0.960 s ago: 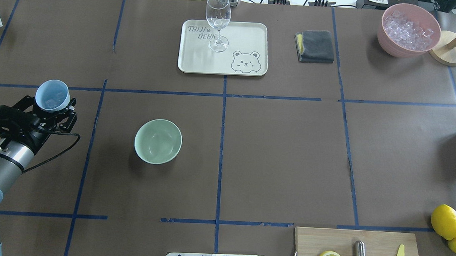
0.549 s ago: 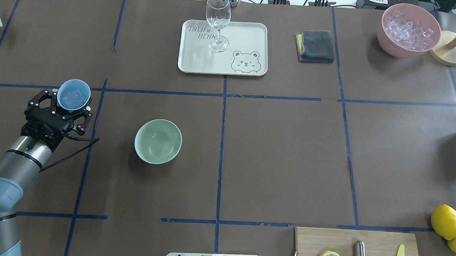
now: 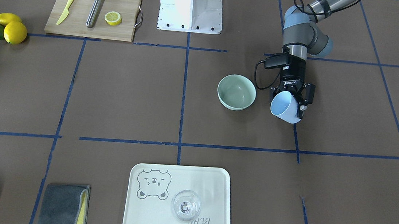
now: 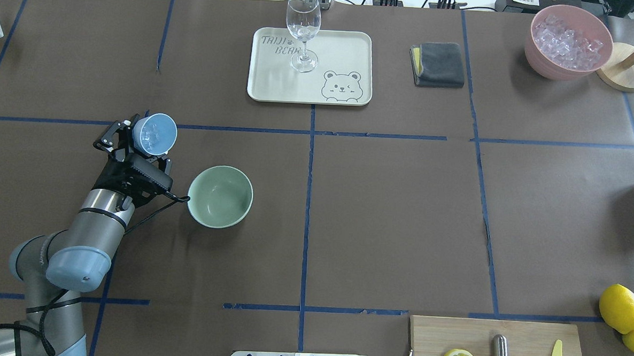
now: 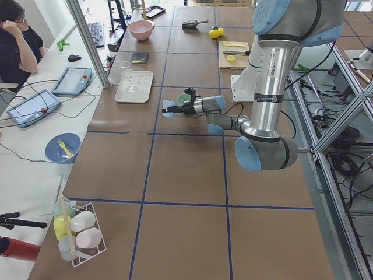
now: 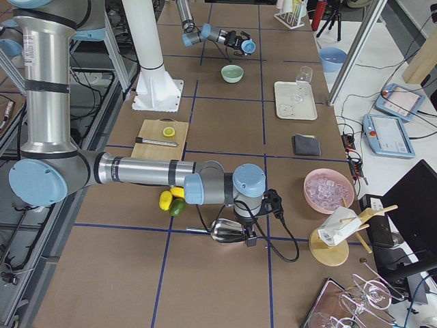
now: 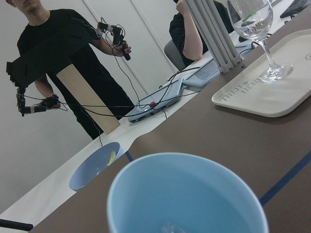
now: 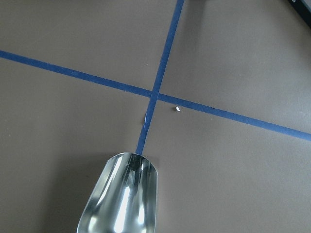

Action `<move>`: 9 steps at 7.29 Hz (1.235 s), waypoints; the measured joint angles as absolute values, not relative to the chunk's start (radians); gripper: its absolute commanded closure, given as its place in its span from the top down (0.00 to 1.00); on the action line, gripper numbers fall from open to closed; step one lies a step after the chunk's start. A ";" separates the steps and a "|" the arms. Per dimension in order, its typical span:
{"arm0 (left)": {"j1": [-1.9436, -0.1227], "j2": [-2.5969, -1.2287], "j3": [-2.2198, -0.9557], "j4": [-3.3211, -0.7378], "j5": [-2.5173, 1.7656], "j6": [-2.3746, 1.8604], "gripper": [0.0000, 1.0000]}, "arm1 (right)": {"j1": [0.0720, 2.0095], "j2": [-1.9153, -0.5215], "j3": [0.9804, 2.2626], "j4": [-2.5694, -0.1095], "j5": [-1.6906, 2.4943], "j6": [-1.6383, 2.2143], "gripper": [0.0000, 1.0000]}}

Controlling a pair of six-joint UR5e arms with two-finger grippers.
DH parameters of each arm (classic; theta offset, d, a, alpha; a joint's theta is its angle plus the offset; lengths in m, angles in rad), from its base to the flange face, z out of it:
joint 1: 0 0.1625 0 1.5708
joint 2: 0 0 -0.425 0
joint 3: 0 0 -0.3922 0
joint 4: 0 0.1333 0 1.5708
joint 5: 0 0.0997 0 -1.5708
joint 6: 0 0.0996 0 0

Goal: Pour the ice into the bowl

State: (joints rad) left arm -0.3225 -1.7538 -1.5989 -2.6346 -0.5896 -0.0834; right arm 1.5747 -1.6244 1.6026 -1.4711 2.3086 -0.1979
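Light-blue plastic is what my left gripper has clamped: the cup, tilted, with the ice inside it (a few clear cubes), held just beside the mint-green bowl and apart from it. My right gripper sits by a metal scoop; whether it grips, I cannot tell.

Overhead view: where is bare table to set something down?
Bare: middle squares right of the pale mint-green bowl, between the cream bear tray and the wooden cutting board. Crowded: the far edge by the grey cloth and pink ice bowl; the left gripper holding the light blue cup.
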 measured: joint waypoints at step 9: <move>-0.230 -1.798 -1.713 -2.632 -0.492 0.497 0.00 | 1.582 -1.626 1.603 -1.471 2.310 -0.176 1.00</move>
State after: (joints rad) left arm -0.2304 -1.7982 -1.7128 -2.6318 -0.4920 0.4970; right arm 1.5816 -1.6262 1.6030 -1.4711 2.3100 -0.1759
